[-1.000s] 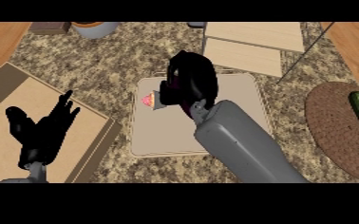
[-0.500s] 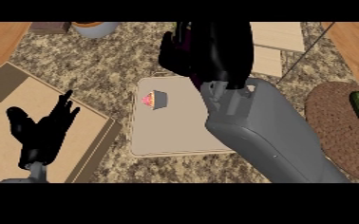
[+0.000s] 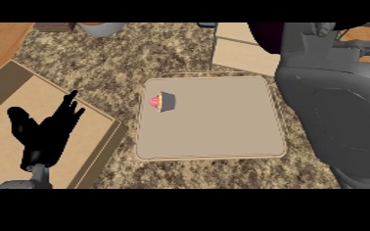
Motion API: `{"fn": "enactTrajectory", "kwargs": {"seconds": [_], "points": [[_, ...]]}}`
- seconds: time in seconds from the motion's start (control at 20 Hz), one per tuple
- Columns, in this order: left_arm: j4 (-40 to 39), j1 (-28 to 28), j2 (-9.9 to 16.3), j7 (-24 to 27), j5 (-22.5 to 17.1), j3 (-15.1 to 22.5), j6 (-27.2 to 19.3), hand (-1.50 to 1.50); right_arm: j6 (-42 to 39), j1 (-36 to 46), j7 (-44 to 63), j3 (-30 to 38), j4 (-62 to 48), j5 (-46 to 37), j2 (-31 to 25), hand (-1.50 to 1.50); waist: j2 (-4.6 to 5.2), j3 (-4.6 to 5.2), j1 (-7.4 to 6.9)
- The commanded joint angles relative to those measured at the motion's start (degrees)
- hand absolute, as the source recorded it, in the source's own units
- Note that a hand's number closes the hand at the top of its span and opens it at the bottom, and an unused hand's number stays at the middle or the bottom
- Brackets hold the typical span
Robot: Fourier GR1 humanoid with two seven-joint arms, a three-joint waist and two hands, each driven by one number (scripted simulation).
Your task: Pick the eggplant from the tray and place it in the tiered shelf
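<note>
The beige tray (image 3: 217, 142) lies in the middle of the counter with no eggplant on it. At the top right a dark purple eggplant (image 3: 263, 43) hangs over the pale wooden tiered shelf (image 3: 242, 54), held at the end of my right arm. My right hand (image 3: 290, 29) is curled round it and mostly hidden by the grey forearm and the picture's upper edge. My left hand (image 3: 45, 132) rests open at the lower left, fingers up, over a wooden board.
A small pink-topped cupcake (image 3: 160, 102) sits at the tray's left edge. A wooden board (image 3: 36, 95) lies at the left. A grey pot (image 3: 101, 28) stands at the far back left. My right forearm (image 3: 325, 112) covers the counter's right side.
My right hand rose from the tray with the eggplant and moved right and back over the shelf. The tray now shows fully. The left hand stayed still.
</note>
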State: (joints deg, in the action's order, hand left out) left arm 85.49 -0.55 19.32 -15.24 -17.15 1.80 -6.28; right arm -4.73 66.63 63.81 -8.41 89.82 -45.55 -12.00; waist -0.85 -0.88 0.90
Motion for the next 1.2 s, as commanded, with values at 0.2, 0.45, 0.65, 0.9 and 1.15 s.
{"fn": "enactTrajectory", "kwargs": {"seconds": [0.2,0.45,0.65,0.9,1.15], "points": [[-5.6,2.5,-1.4,1.0,0.8,1.6,1.7,0.00,-8.4,6.9,1.1,9.0,-6.0,3.1,-8.0,1.50,0.85,0.97,-0.66],[-3.2,2.2,-0.7,-1.3,1.2,1.7,1.1,0.00,-8.9,8.0,-3.9,12.2,-13.3,6.1,-9.9,1.50,0.94,0.93,-1.49],[-6.3,-1.1,-1.7,-1.3,1.3,1.3,0.3,0.00,-9.3,6.5,-8.3,11.2,-17.3,6.3,-9.9,1.50,1.10,0.94,-1.06],[-6.7,-1.7,-1.6,-0.5,0.7,1.3,2.0,0.00,-6.6,4.9,-18.2,12.5,-25.1,5.5,-13.5,1.50,1.50,0.94,-1.62],[-6.1,-0.5,-1.2,-0.2,1.4,1.6,2.1,0.00,-3.8,7.6,-18.3,12.1,-29.1,3.4,-12.2,1.50,1.24,0.94,-1.89]]}}
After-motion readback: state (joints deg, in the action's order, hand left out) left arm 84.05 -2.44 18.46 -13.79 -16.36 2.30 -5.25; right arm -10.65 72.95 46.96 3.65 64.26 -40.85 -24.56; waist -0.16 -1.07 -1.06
